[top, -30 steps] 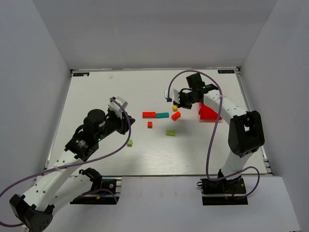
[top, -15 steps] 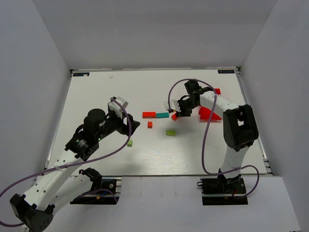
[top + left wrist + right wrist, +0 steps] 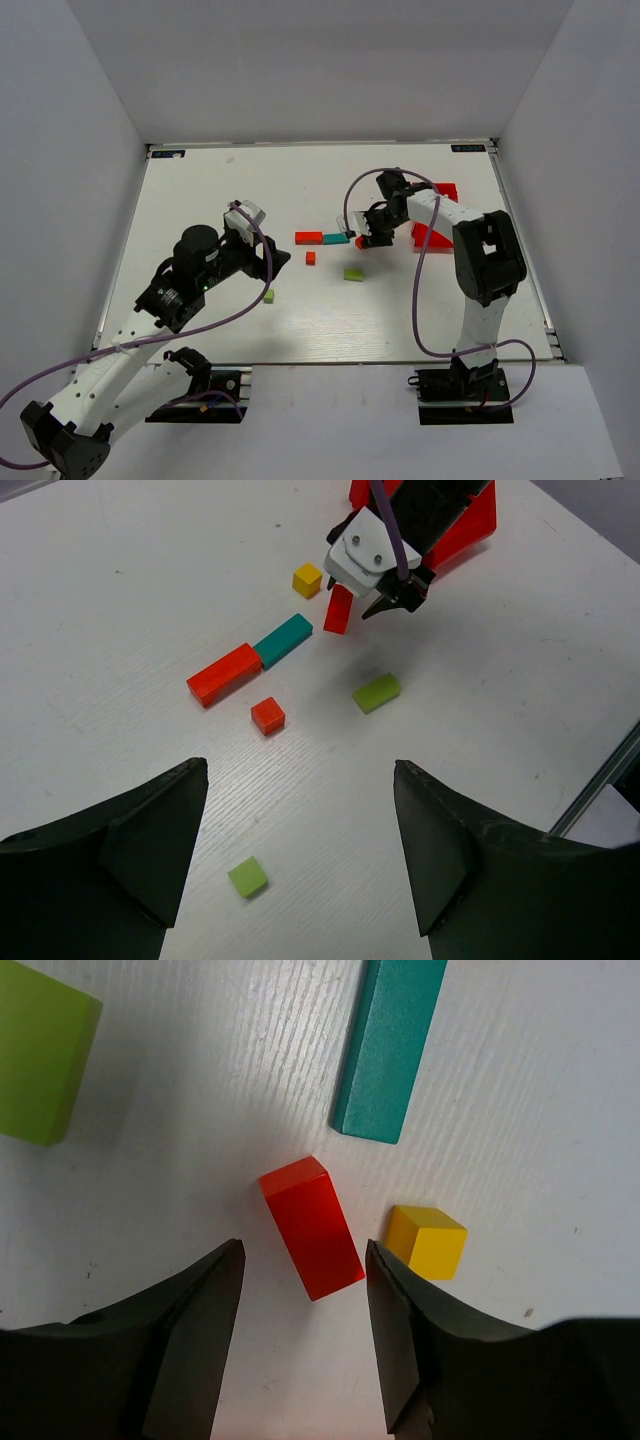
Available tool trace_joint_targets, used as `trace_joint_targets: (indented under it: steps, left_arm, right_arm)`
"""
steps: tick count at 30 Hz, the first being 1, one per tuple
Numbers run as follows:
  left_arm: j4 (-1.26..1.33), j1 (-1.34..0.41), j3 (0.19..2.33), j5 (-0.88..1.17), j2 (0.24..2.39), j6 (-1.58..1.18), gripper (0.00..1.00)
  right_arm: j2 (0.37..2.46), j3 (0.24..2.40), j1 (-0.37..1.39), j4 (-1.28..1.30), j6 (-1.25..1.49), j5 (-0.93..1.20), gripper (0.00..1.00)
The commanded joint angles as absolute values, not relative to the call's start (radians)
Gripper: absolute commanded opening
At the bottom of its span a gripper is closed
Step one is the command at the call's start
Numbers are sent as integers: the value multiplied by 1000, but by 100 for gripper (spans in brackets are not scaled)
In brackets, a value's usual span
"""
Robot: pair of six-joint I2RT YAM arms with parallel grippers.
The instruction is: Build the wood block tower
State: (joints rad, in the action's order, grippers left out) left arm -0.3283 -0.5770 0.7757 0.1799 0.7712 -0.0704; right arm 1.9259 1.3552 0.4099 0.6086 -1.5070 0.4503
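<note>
Wood blocks (image 3: 308, 238) lie unstacked on the white tabletop (image 3: 250, 190), and the right end effector (image 3: 303, 1260), open and empty, straddles a small red wooden bar (image 3: 312, 1228) lying askew, so it should square to the bar's sides before closing.

Seven wood blocks (image 3: 267, 716): three red blocks (image 3: 224, 674), two green blocks (image 3: 376, 692), one teal bar (image 3: 282, 640), one yellow cube (image 3: 307, 579). One red tray (image 3: 432, 238).
</note>
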Motion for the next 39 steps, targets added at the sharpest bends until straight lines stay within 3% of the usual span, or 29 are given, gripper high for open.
trace_joint_targets:
  steps: [1, 19, 22, 23, 24, 28, 39]
  left_arm:
    - [-314, -571, 775, 196, 767, -71, 85]
    - [-314, -571, 775, 196, 767, -71, 86]
    - [-314, -571, 775, 196, 776, -71, 86]
    - [-314, -571, 775, 196, 776, -71, 86]
    - [-314, -571, 775, 196, 776, -71, 86]
    - [-314, -571, 775, 196, 776, -71, 86]
    - [-314, -571, 775, 196, 776, -71, 86]
  right_arm:
    - [1939, 1388, 423, 595, -1508, 440, 58]
    - [1971, 1388, 437, 575, -1471, 400, 50]
    - [1976, 1396, 436, 586, -1457, 399, 36]
    - [1976, 1399, 436, 591, -1454, 400, 29]
    - [1973, 1414, 431, 595, -1447, 405, 15]
    - [1938, 1439, 437, 655, -1428, 439, 0]
    - [1963, 1557, 500, 689, -1230, 506, 0]
